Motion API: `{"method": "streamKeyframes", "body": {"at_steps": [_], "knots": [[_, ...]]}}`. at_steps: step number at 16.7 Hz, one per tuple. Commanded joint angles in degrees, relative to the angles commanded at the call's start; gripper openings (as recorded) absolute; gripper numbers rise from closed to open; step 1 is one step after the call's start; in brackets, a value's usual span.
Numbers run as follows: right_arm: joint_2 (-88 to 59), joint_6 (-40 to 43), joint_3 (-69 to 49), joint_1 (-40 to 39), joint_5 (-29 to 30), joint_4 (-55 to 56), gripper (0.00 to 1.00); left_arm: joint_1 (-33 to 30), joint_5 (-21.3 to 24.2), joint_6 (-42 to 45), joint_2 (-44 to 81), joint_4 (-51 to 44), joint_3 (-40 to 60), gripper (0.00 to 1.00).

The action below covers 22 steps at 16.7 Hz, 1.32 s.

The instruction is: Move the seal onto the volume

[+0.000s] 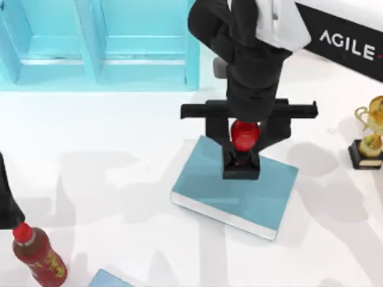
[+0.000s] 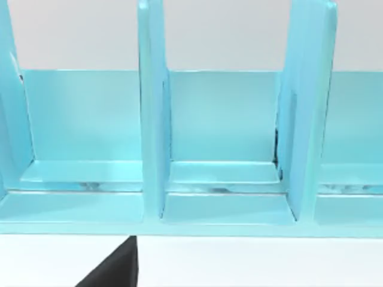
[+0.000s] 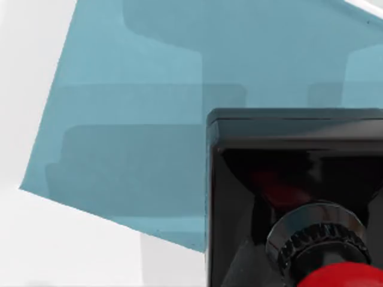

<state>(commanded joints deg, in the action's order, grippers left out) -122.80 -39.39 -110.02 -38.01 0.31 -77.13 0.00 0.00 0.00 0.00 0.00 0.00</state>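
White table (image 1: 108,155), matte, evenly lit from above; soft grey shadows fall across it. Light-blue shelf unit (image 1: 96,45) stands along the far edge on the left side, open compartments split by upright dividers (image 2: 152,119). Plain pale wall (image 2: 215,33) shows behind the shelf. Black panel with white lettering (image 1: 347,42) sits at the far right corner.
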Motion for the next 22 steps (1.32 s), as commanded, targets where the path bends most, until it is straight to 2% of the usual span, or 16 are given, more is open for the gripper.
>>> {"method": "streamKeyframes", "body": {"at_steps": [12,22], "knots": [[0.0,0.0,0.0,0.0,0.0,0.0,0.98,0.0,0.0,0.0,0.0,0.0,0.0,1.0],[-0.05,-0.11,-0.21,0.18,-0.01,-0.2,1.0,0.0,0.0,0.0,0.0,0.0,0.0,1.0]]}}
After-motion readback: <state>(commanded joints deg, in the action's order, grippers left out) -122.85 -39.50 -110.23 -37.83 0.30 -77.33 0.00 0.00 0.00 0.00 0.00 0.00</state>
